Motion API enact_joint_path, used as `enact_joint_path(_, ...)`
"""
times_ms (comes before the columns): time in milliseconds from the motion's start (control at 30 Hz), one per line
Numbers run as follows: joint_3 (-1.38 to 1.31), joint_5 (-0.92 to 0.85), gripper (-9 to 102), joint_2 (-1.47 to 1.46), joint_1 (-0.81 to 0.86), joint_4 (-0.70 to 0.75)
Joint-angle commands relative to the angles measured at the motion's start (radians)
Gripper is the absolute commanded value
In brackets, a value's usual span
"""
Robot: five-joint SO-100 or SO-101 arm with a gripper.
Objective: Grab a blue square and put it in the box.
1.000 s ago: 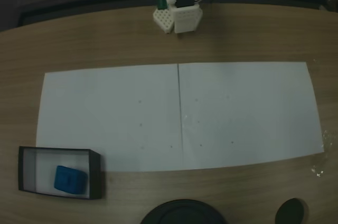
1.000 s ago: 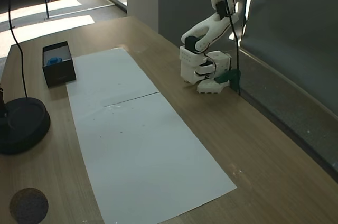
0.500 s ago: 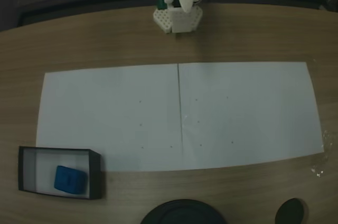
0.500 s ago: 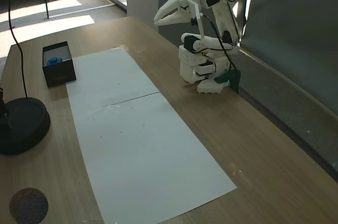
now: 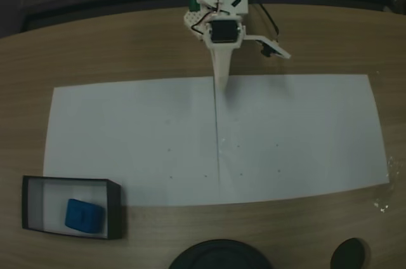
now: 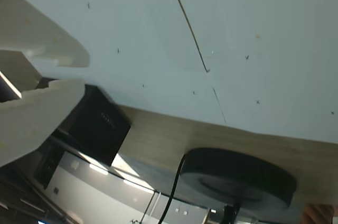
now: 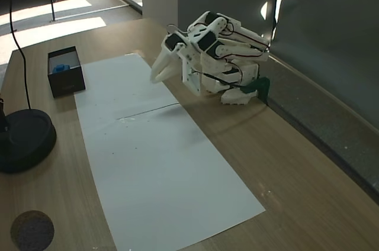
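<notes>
The blue square (image 5: 83,214) lies inside the box (image 5: 115,209) at the lower left of a fixed view, resting on its pale floor near the front wall; in another fixed view the box (image 7: 65,79) sits at the upper left with the cube (image 7: 61,67) showing over its rim. The white arm is folded low at the top centre, its gripper (image 5: 221,82) pointing down over the white paper sheet (image 5: 304,136), well apart from the box. In the wrist view the fingers (image 6: 39,113) stand slightly parted, nothing between them. A dark round disc (image 7: 23,138) rests on the wooden table (image 7: 296,192)
</notes>
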Motion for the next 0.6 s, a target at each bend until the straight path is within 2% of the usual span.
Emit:
enact_joint_path(0,0.054,0.041,0,0.009,0.025,-0.044)
enact_joint_path(167,0.025,0.069,0,0.009,0.012,0.052)
enact_joint_path(300,-0.032,0.069,0,0.009,-0.080,0.270)
enact_joint_path(567,-0.035,0.069,0,0.008,-0.089,0.273)
